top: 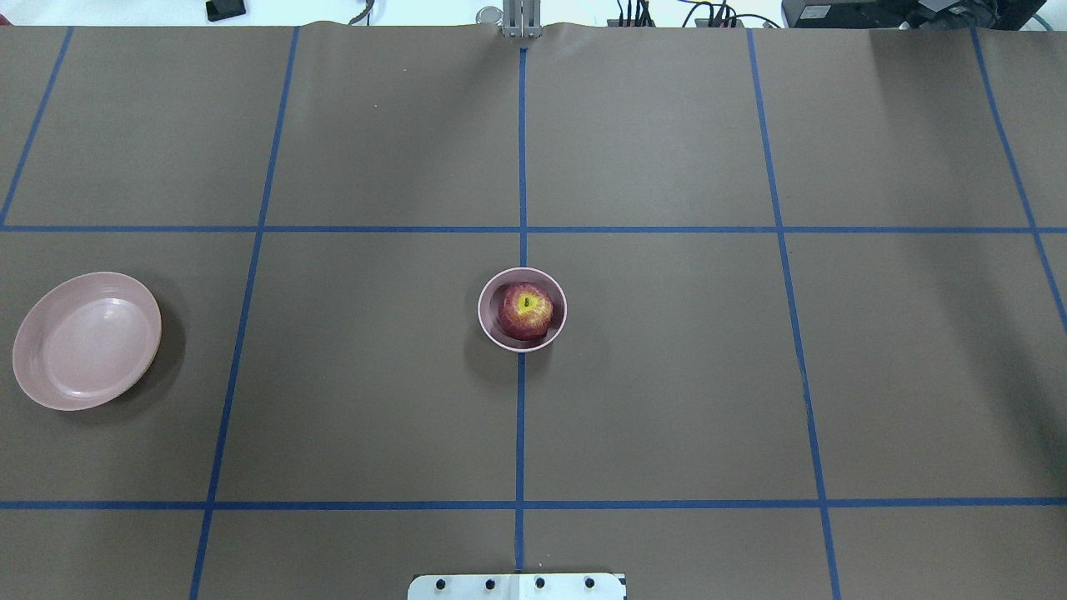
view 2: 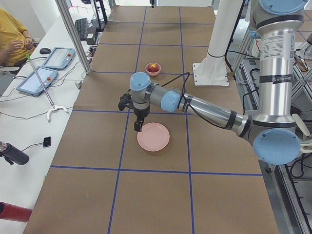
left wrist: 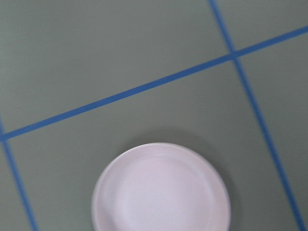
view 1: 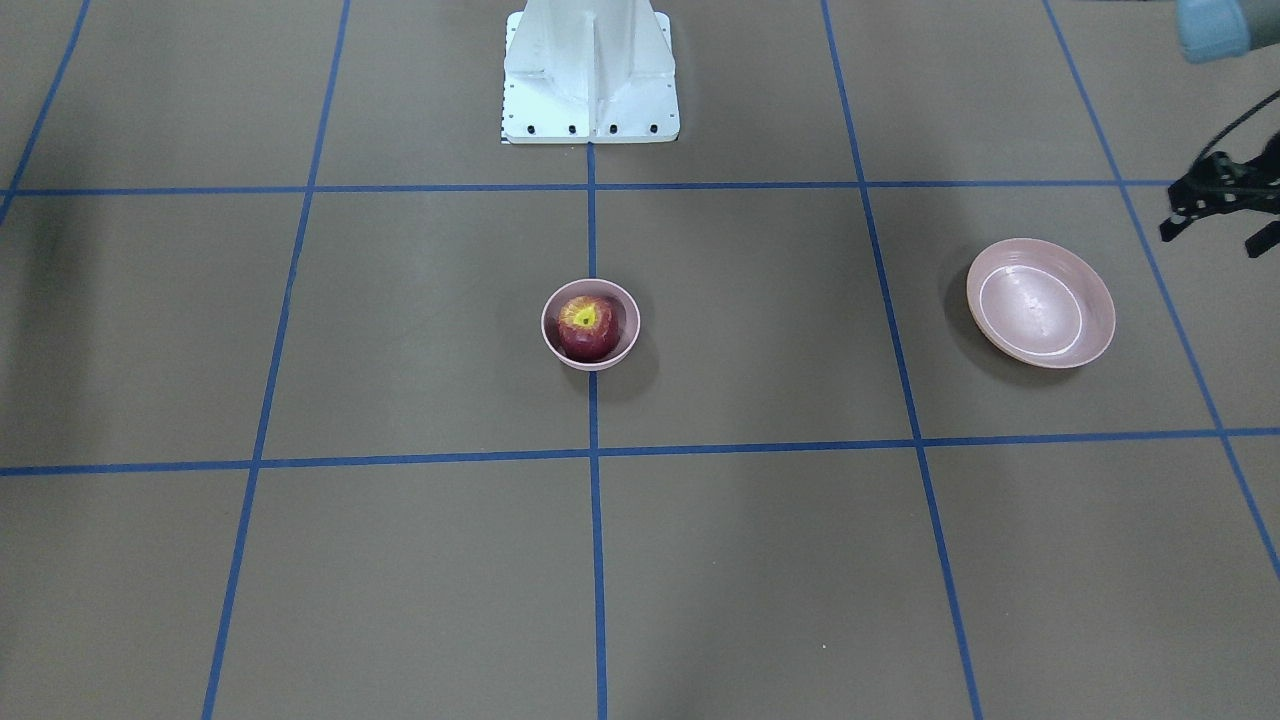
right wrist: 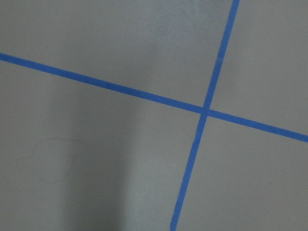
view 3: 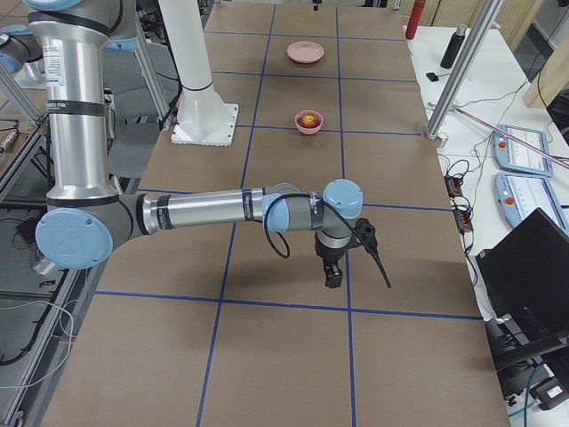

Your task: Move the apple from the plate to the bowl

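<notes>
The dark red apple (view 1: 588, 325) sits inside the small deep pink bowl (view 1: 549, 335) at the table's middle, also in the overhead view (top: 526, 312). The wide pink plate (view 1: 1040, 303) lies empty toward the robot's left (top: 86, 340). My left gripper (view 1: 1215, 238) hangs above the table beside the plate, its two fingertips apart and empty; the left wrist view looks down on the plate (left wrist: 161, 190). My right gripper (view 3: 333, 276) shows only in the exterior right view and at the top edge of the exterior left view, far from the bowl; I cannot tell whether it is open.
The robot's white base (view 1: 590, 75) stands behind the bowl. Blue tape lines (top: 522, 433) grid the brown table. Operator desks with tablets (view 2: 44, 78) run along the table's far side.
</notes>
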### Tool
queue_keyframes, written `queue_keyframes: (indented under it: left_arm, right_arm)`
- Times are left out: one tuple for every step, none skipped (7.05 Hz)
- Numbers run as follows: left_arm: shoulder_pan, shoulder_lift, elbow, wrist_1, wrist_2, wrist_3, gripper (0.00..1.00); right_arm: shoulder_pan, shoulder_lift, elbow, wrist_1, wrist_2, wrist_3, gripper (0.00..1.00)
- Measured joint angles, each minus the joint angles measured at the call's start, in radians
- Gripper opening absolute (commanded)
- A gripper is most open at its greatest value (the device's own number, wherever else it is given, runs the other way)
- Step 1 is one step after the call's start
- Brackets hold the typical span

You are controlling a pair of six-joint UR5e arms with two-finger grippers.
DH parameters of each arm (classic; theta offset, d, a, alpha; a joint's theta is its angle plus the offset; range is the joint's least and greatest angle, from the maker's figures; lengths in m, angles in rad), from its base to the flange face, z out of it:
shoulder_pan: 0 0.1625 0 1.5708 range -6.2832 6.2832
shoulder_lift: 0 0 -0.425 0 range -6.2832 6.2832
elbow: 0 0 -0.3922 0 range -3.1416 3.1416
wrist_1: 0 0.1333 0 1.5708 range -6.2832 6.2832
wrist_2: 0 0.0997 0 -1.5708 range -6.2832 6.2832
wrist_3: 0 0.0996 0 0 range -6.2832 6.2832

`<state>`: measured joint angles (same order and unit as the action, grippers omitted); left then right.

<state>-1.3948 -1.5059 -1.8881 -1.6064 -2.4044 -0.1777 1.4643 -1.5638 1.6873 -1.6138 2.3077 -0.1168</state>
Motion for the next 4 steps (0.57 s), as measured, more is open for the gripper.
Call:
queue_keyframes:
  left_arm:
    - [-0.090, 0.006, 0.073, -0.008, -0.060, 0.025, 0.98]
    - [-0.130, 0.014, 0.101, -0.012, -0.084, 0.053, 0.98]
    - [-0.147, 0.023, 0.100, -0.012, -0.087, 0.087, 0.98]
    - [-0.152, 0.028, 0.091, -0.010, -0.066, 0.150, 0.98]
  right_arm:
    - [0.000, -0.001, 0.000, 0.000, 0.001, 0.005, 1.00]
    - [0.001, -0.002, 0.000, 0.000, 0.002, 0.007, 1.00]
    - [0.001, -0.002, 0.000, 0.000, 0.002, 0.007, 1.00]
    - [0.001, -0.002, 0.000, 0.000, 0.002, 0.008, 1.00]
